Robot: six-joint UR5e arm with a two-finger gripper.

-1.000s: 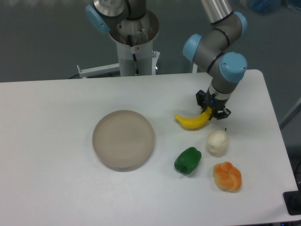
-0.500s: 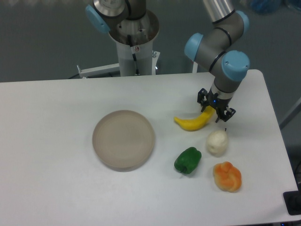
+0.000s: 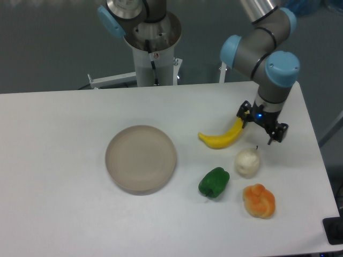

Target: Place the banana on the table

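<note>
The yellow banana (image 3: 222, 137) lies on the white table (image 3: 64, 139), right of the round plate. Its right tip points up toward my gripper (image 3: 261, 127). The gripper hangs just right of that tip, open, with nothing between its fingers and apart from the fruit.
A round beige-grey plate (image 3: 141, 158) sits left of centre. A white garlic-like item (image 3: 247, 161), a green pepper (image 3: 214, 182) and a lumpy orange fruit (image 3: 259, 200) lie below the banana. The arm's base column (image 3: 154, 48) stands at the back edge.
The gripper has let go of the banana's right end, opened, and moved right and slightly up. The banana has settled flat on the table.
</note>
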